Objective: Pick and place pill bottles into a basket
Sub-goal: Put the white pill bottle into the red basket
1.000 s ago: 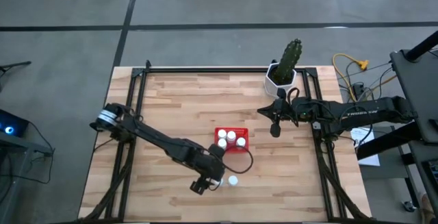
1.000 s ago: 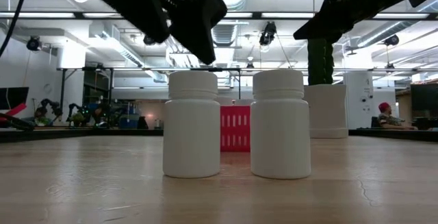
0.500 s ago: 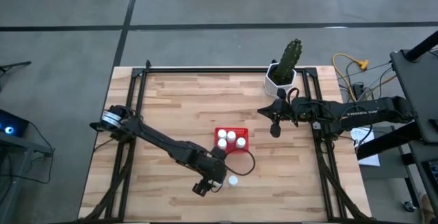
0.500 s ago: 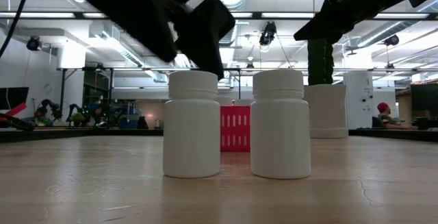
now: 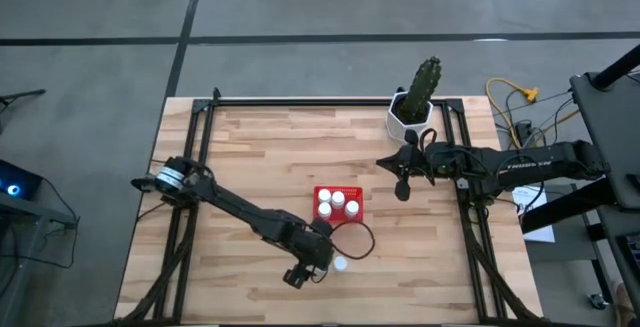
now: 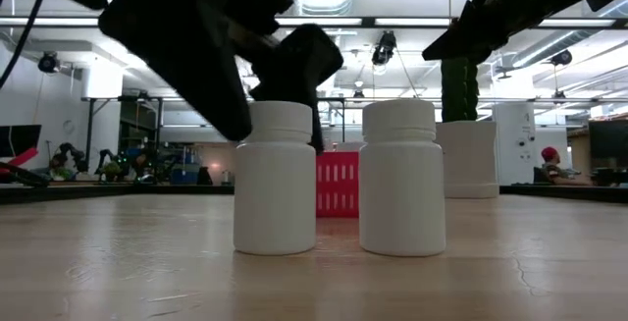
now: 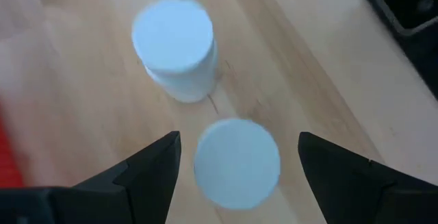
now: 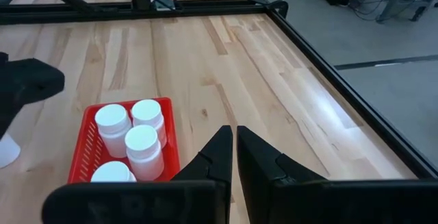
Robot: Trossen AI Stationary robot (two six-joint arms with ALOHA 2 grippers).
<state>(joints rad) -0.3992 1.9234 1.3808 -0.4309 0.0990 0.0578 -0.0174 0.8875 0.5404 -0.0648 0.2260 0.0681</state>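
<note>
Two white pill bottles stand upright on their bases near the table's front edge: one [image 7: 237, 162] between the open fingers of my left gripper [image 7: 239, 145], the other [image 7: 173, 46] just beyond it. In the low view the fingers [image 6: 221, 105] reach down around the cap of the left bottle [image 6: 276, 179], and I see no touch. In the high view my left gripper [image 5: 318, 265] hides that bottle; the other [image 5: 341, 263] shows beside it. The red basket [image 5: 350, 188] holds several bottles [image 8: 142, 145]. My right gripper [image 5: 402, 189] hangs shut to the right of the basket.
A white pot with a cactus [image 5: 412, 107] stands at the table's far right. A dark frame rail [image 8: 328, 59] runs along the table's edges. Bare wood lies left of the basket and along the far half.
My left gripper has come down over the bottle near the front edge, staying open, so its fingers now stand beside the cap instead of above it. Both bottles have kept their places.
</note>
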